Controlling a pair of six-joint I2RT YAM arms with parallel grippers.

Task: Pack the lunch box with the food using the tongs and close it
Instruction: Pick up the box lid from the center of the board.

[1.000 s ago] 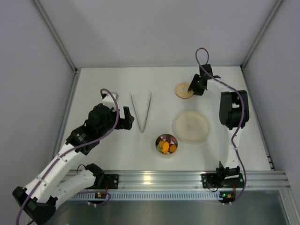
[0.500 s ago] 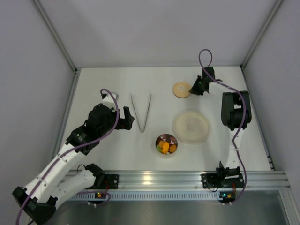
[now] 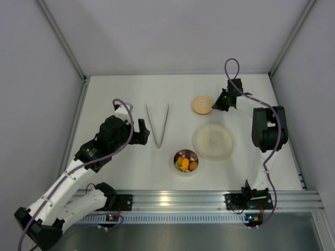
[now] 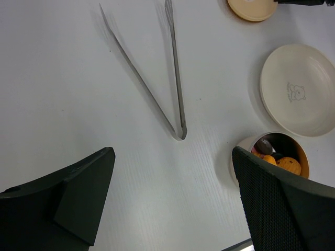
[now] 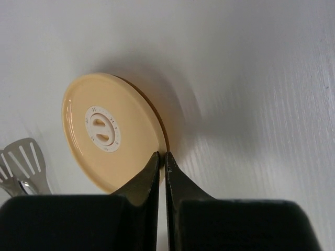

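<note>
Right claw [image 5: 161,156] clenched on rim of wooden lid [image 5: 104,130] | left claw [image 4: 172,152] released, above desk [image 4: 63,78] | tongs [image 3: 158,124] lay splayed on desk | lunch box [image 4: 250,140] held food [image 4: 288,164], beside plate [image 3: 213,141]

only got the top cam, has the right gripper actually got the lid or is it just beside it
Observer: The right wrist view shows the right gripper shut on the lid, with the rim pinched between the jaws.
Operator: whats on the lids face
Observer: A small white round insert with two slots.
Operator: left gripper holding anything
Observer: No. In the left wrist view the left gripper is wide open over the table, and the tongs lie ahead of it, untouched.
</note>
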